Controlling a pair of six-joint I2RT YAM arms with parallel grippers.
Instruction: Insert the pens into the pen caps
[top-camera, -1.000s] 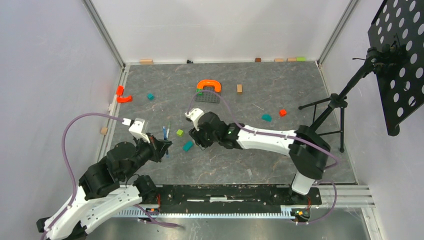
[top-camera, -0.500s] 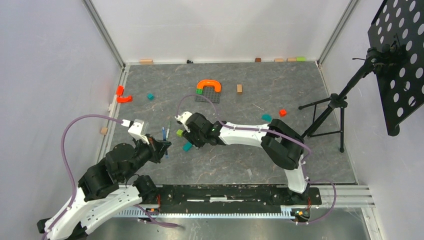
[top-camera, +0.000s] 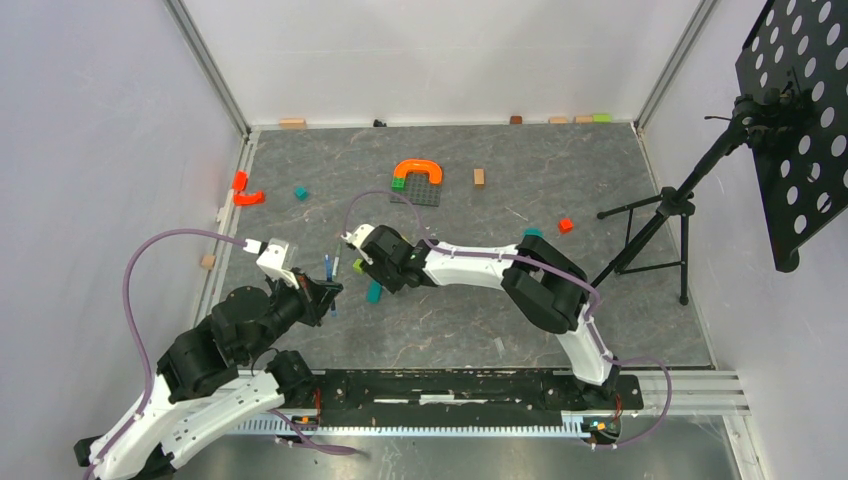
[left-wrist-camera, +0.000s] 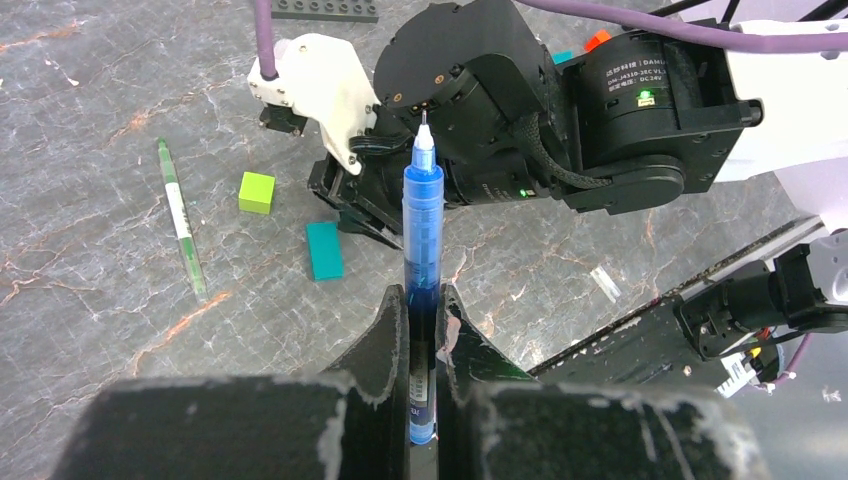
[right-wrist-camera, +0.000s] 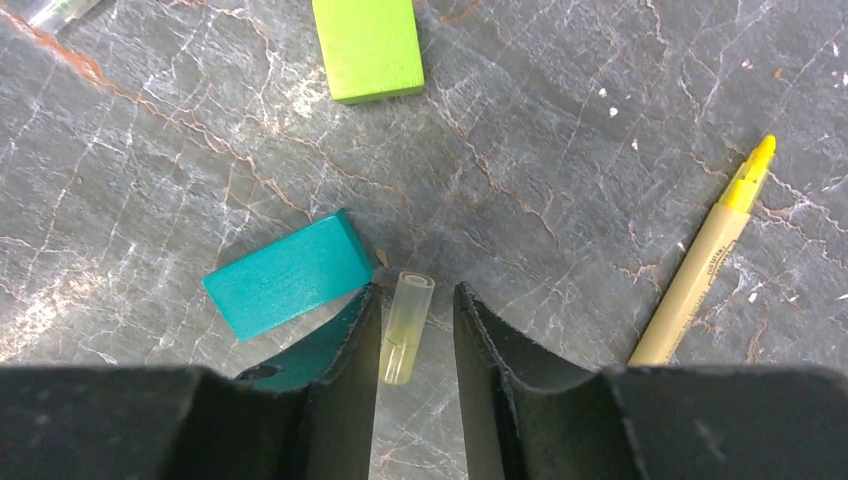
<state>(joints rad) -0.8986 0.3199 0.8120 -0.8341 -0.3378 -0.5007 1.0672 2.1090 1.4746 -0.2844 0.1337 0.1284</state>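
My left gripper (left-wrist-camera: 422, 300) is shut on the blue pen (left-wrist-camera: 421, 240), which sticks out forward with its tip bare; both also show in the top view, the gripper (top-camera: 325, 292) and the pen (top-camera: 329, 266). My right gripper (right-wrist-camera: 417, 292) is open and low over the table. A clear yellowish pen cap (right-wrist-camera: 404, 325) lies between its fingers, closer to the left one. The tan-yellow pen (right-wrist-camera: 705, 255) lies to its right. The pale green pen (left-wrist-camera: 181, 218) lies on the table at the left.
A teal block (right-wrist-camera: 288, 273) lies right beside the right gripper's left finger, and a lime block (right-wrist-camera: 368, 45) lies beyond it. A grey baseplate with an orange arch (top-camera: 418, 172) sits farther back. A black tripod (top-camera: 660, 215) stands at the right.
My right arm has come down lower over the table and still sits beside the teal block, close to the left gripper. The left arm with the blue pen has hardly moved.
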